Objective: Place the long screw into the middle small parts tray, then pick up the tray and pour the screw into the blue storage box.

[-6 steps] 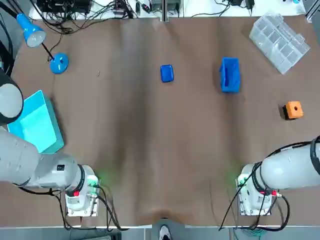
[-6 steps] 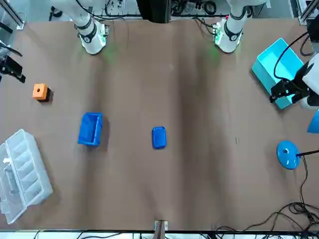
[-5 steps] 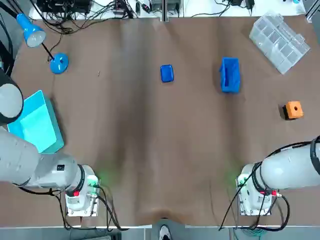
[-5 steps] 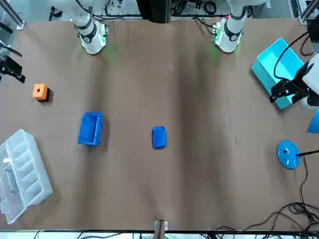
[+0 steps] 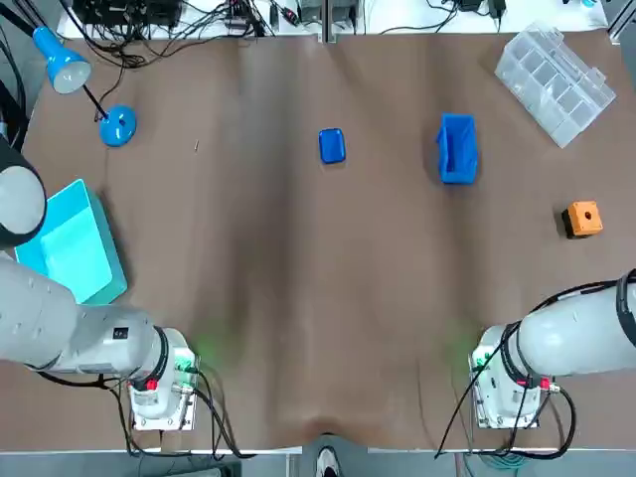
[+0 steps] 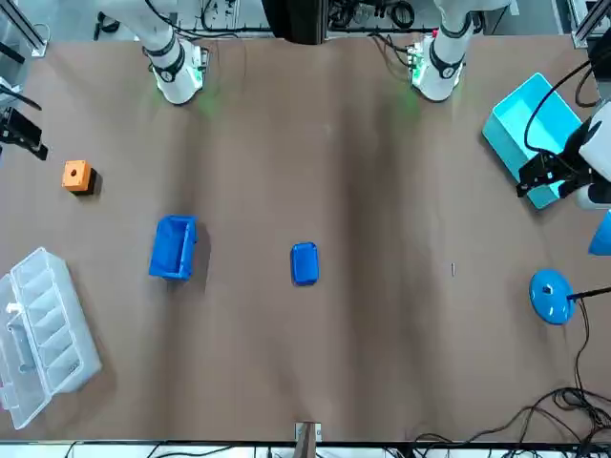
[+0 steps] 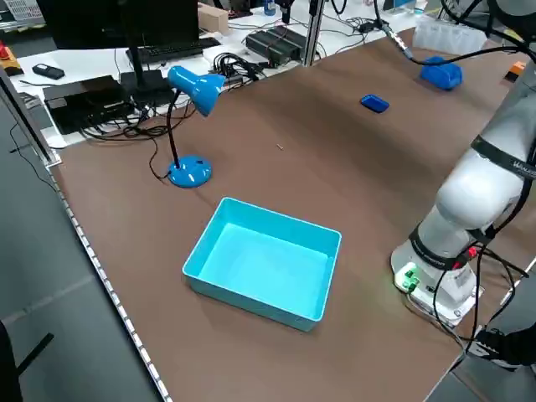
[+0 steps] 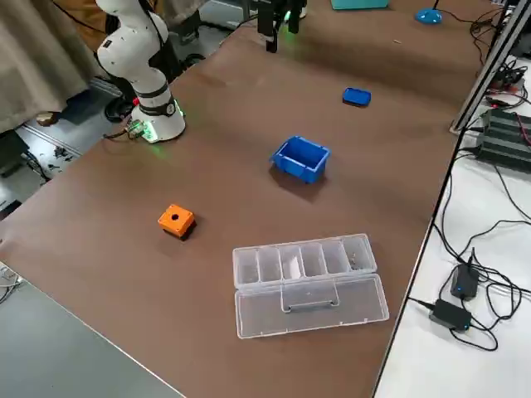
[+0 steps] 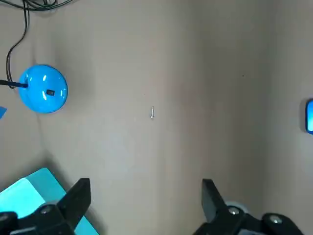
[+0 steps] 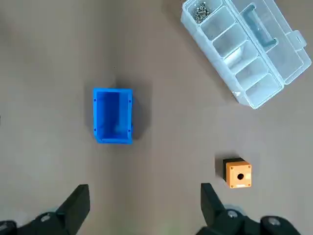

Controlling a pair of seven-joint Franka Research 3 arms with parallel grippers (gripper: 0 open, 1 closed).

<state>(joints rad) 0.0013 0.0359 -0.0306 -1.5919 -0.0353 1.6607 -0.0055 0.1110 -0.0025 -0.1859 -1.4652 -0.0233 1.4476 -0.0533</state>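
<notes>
See long screw [image 9: 152, 112] flat on bare table [image 5: 298, 298] near lamp base [image 9: 43, 88] — well apart from small parts tray [image 5: 332, 145] mid-table. Find blue storage box [image 5: 457, 148] right of tray, not touching. Read left gripper [image 9: 145, 188] as spread wide, empty, raised over screw side; right gripper [image 10: 145, 193] likewise wide — above box side.

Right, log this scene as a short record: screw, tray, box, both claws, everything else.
screw: long screw lying on the bare table, between lamp base and tray, not in it
tray: small blue tray, mid-table, far side
box: blue storage box, upright, on the tray's right
left: left claw open, raised, empty
right: right claw open, raised, empty
other: cyan bin, clear organizer, orange button box
</notes>
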